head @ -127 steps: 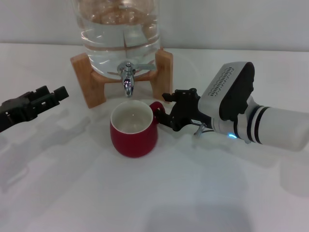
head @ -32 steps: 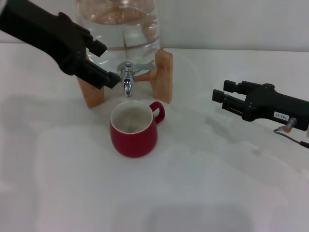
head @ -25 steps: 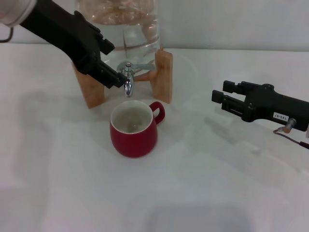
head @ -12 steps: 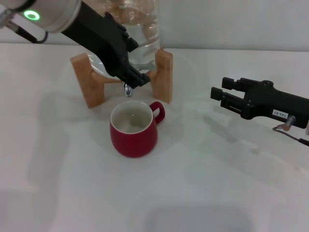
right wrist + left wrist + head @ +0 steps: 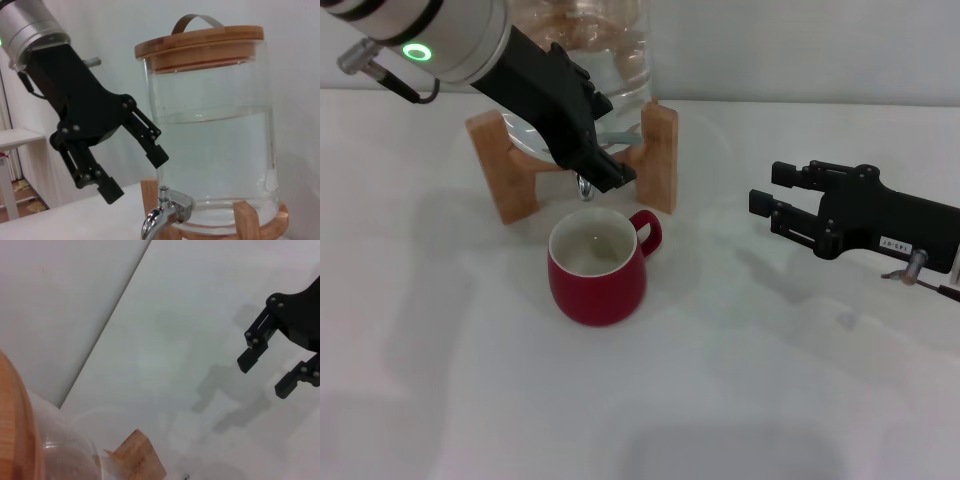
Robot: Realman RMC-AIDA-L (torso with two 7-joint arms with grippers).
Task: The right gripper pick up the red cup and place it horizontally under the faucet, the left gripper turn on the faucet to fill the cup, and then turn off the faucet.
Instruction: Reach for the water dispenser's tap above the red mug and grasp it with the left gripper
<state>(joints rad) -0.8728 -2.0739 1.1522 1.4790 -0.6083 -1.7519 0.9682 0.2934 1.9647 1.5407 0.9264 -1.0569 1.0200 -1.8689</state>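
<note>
The faucet (image 5: 584, 185) is a small chrome tap with a flat lever; it looks rigid, smooth and probably slippery, and the lever likely turns with light force. The best contact is judged to be the flat lever (image 5: 184, 201), taken across its faces or pushed from one side, not the rounded spout.

The left gripper (image 5: 605, 170) is reaching down over the front of the glass water jar (image 5: 212, 130), with its fingertips sitting directly over the tap in the head view. Its fingers (image 5: 156, 150) are standing clearly apart, a wide gap between them, and are holding nothing. In the right wrist view both tips are hanging above and to one side of the tap. Whether a tip is touching the lever cannot be told.

The red cup (image 5: 597, 266) is standing upright just below this gripper, its mouth under the spout, handle (image 5: 647, 231) pointing toward the other arm. It looks stiff, glossy and breakable, and will grow heavier as it fills. No stream is visible.

The right gripper (image 5: 775, 198) is parking well apart from the cup, its fingers spread and empty.
</note>
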